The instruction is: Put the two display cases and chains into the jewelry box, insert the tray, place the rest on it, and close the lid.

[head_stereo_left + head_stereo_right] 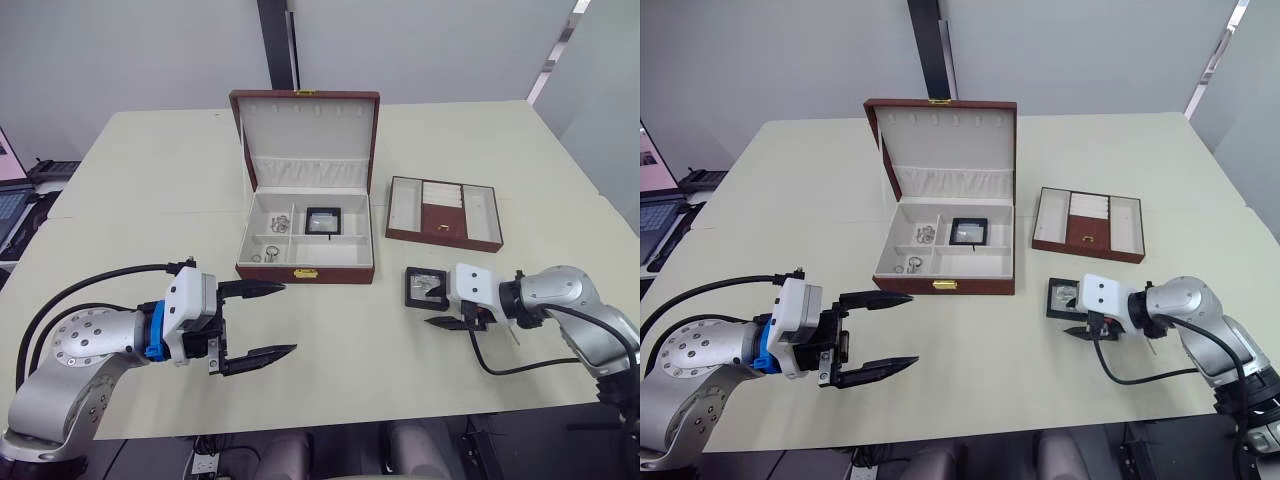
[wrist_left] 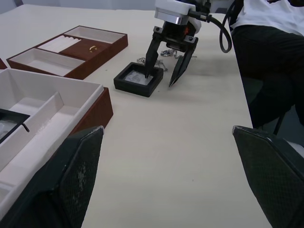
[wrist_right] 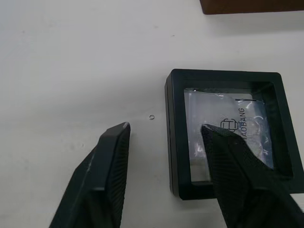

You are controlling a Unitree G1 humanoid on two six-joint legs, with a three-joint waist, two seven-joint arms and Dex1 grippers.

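Case (image 3: 228, 137) lies flat under your right gripper (image 3: 166, 166): spread jaws straddle its near frame edge; left gripper (image 1: 258, 322) spread, far off.

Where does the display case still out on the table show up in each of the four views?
Left eye view: display case on the table right of the jewelry box, at the right gripper.
Right eye view: the same spot, below the tray.
Left wrist view: far across the table, one finger inside its frame.
Right wrist view: close up, straddled by the open fingers.
Shared landmark: the jewelry box.
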